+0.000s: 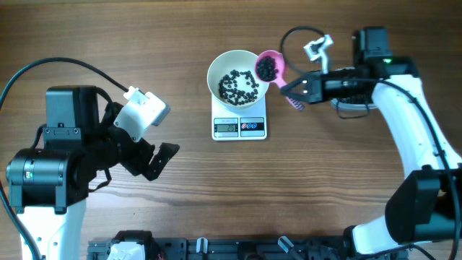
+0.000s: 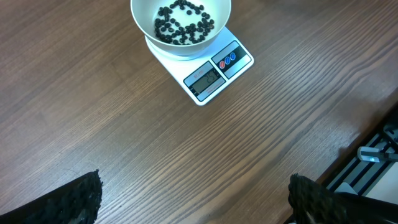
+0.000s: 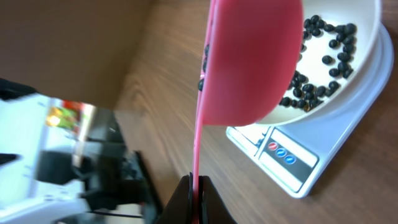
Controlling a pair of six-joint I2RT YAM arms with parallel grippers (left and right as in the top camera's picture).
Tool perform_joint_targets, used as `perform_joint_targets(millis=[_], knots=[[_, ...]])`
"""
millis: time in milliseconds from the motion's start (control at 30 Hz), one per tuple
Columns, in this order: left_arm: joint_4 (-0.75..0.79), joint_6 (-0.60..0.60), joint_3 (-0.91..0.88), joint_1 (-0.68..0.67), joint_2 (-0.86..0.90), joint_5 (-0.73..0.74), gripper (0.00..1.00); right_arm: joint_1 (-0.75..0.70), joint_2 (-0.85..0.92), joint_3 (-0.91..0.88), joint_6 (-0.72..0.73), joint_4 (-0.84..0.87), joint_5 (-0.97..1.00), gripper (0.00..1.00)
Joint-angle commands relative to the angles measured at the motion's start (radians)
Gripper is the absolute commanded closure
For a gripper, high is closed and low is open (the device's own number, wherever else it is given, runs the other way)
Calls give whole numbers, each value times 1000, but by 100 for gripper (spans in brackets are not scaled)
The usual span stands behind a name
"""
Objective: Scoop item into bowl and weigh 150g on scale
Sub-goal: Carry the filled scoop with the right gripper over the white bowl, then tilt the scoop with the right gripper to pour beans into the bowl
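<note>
Wooden table (image 1: 166, 43); right tool's (image 1: 291, 91) pink scoop (image 1: 281, 66) with beans (image 1: 266, 69) over bowl (image 1: 213, 74) rim.

The digits on the scale (image 2: 214, 70) read 25.

Wooden table (image 1: 180, 202), brown, with the grain running from left to right in the overhead view. Two loose objects rest directly on it: a container of black beans at the far right, and a flat white rectangular kitchen scale (image 1: 240, 124), placed right of centre in the far half. Its grey display and three round buttons, one red and two blue, face the near edge. A black rail (image 1: 216, 249) runs along that near edge. A black cable (image 1: 294, 35) loops above the far right; contact with the surface cannot be determined.
</note>
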Motion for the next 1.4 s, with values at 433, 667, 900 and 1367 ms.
perform_joint_targets(millis=[433, 667, 900, 1367], knots=[[-1, 19, 14, 7, -3, 15, 0, 254, -18, -3, -146, 200, 676, 95], [-1, 19, 14, 7, -3, 15, 0, 315, -4, -3, -240, 237, 825, 95], [-1, 19, 14, 7, -3, 15, 0, 321, 13, -3, -255, 286, 886, 95], [-1, 19, 14, 7, -3, 15, 0, 361, 13, -3, -317, 311, 993, 96]])
